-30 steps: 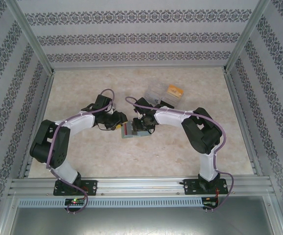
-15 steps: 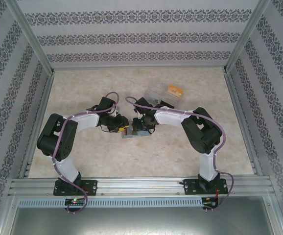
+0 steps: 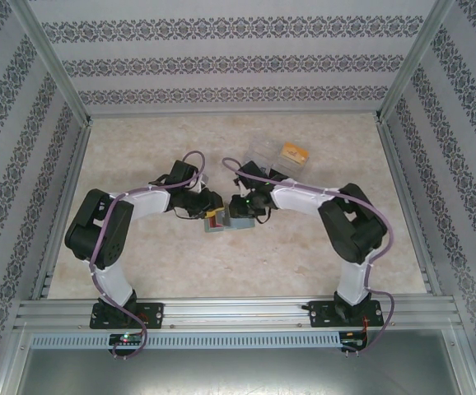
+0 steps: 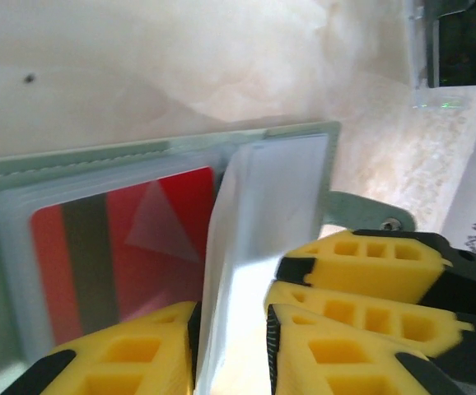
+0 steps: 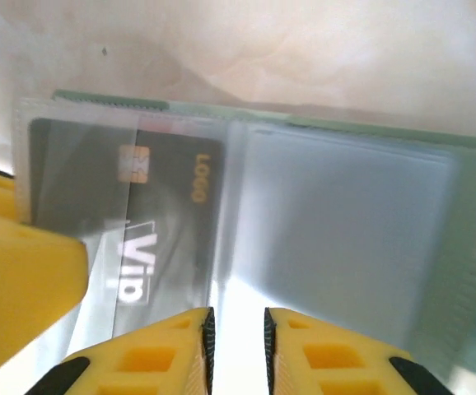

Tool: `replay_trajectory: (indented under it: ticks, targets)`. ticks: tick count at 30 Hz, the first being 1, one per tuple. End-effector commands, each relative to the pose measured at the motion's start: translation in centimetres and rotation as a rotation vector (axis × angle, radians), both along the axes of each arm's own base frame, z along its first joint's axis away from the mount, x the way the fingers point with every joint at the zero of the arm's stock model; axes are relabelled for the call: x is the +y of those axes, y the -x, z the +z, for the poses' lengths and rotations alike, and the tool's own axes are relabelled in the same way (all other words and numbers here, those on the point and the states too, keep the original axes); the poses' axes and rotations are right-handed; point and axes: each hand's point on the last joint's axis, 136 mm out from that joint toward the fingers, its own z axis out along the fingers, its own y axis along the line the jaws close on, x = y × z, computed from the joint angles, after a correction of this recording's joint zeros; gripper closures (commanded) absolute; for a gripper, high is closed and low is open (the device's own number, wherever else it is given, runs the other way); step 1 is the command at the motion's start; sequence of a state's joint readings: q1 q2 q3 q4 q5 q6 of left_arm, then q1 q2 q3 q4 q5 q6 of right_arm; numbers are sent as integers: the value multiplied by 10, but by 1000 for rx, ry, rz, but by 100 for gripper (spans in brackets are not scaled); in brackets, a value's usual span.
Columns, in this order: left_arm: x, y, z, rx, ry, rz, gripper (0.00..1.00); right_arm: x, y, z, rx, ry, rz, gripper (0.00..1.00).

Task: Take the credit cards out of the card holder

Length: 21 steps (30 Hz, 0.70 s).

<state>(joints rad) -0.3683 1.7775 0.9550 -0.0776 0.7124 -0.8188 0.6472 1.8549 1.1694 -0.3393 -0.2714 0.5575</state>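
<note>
The card holder [image 3: 235, 225] lies open mid-table, grey-green with clear inner sleeves [image 4: 271, 189]. A red credit card [image 4: 139, 239] with a dark stripe sits in one sleeve. A dark credit card [image 5: 151, 206] marked "Vip" sits in another. My left gripper [image 3: 208, 211] comes in from the left. Its jaws [image 4: 231, 317] are partly open around an upright sleeve leaf. My right gripper [image 3: 240, 211] meets it from the right, with its jaws [image 5: 238, 321] partly open and empty over the holder. The right gripper's fingers [image 4: 361, 257] show beside my left ones.
A clear plastic tray [image 3: 269, 154] with an orange item [image 3: 294, 152] beside it stands behind the right gripper. Aluminium rails [image 3: 221, 311] and patterned walls enclose the table.
The left arm has shifted slightly right at the card holder and its jaws have narrowed around the sleeve. The right arm's elbow has shifted slightly right while its gripper stays at the holder.
</note>
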Motion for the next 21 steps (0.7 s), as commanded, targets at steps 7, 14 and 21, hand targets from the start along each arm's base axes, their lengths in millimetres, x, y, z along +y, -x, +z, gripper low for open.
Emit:
replay_trajectory:
  ticks: [7, 14, 21]
  targets:
    - [-59, -11, 35, -90, 174, -83, 57, -38, -4, 59, -170, -80, -120, 71]
    - [-48, -16, 32, -107, 72, -33, 51, -40, 2, 63, -180, -89, -103, 71]
    - [-8, -13, 22, -117, -93, 56, 57, -22, 4, 43, -127, -50, -63, 78]
